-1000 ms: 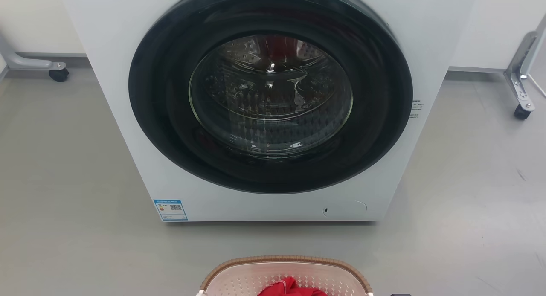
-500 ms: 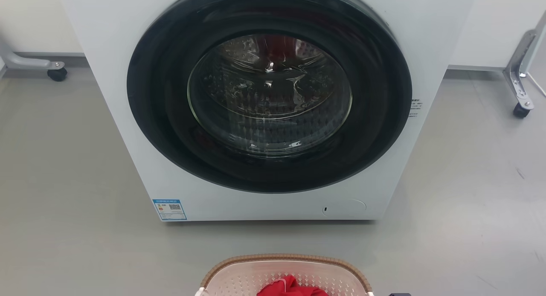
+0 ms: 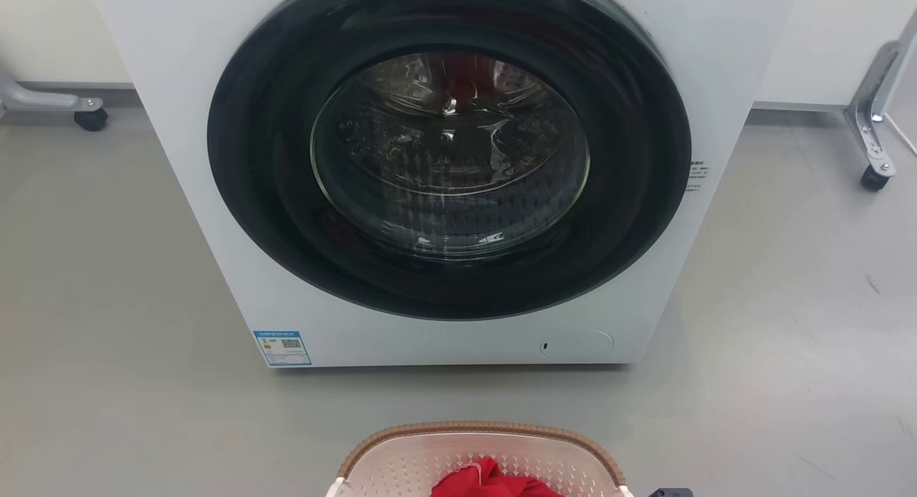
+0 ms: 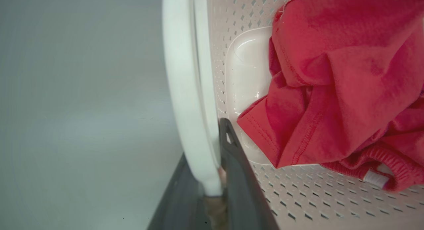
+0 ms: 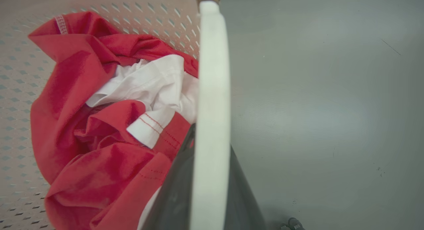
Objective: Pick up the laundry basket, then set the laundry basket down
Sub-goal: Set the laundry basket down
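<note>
The left gripper [image 4: 212,147] and right gripper [image 5: 212,139] clamp their jaws on the white side handles [image 4: 185,74] of the cream perforated plastic laundry basket [image 3: 480,431] holding red clothes [image 4: 331,90].

The rounded cream plastic laundry basket [image 3: 390,472] has walls patterned with rows of small diamond-shaped holes. Its woven-look rim [image 3: 480,428] is brown and its glossy side handle [image 4: 185,90] is white. The crumpled cotton garment [image 4: 338,74] is bright red with matching red stitching. The folded white cloth [image 5: 149,81] carries thin red stitch lines. The boxy front-loading washer [image 3: 172,139] is white, its round door [image 3: 258,160] black around smoky glass, with a blue-edged label [image 3: 281,347]. The smooth floor [image 3: 107,304] is plain grey.
</note>
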Robot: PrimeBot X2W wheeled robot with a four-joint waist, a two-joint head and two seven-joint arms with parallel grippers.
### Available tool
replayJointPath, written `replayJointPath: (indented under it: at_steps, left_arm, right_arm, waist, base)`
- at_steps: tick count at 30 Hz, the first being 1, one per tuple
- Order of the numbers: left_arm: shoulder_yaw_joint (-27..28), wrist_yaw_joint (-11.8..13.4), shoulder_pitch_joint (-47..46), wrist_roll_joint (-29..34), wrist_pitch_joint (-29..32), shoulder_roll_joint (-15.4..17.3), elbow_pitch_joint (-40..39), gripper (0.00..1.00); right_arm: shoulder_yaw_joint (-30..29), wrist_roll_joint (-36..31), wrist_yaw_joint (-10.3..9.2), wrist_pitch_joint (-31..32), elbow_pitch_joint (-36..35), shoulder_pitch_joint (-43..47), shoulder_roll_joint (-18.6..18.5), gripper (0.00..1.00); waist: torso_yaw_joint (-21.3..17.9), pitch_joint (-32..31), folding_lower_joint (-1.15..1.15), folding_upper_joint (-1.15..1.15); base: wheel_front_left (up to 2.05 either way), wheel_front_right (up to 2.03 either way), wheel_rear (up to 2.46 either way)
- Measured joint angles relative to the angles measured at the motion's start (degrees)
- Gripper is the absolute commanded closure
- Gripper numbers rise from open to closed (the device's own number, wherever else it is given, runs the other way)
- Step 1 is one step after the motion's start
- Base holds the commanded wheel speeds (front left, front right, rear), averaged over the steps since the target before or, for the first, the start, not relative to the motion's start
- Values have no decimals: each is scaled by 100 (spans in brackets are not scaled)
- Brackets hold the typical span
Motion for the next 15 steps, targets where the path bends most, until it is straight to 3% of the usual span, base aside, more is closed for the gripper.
replayJointPath:
  at_steps: [15]
  left_arm:
    - [-31,55,-339,-14,-224,-3,-33,100]
  right_arm:
    - [85,34,1,-148,158,-617,11,100]
  waist:
    - [9,428,0,0]
  base:
    - [0,0,0]
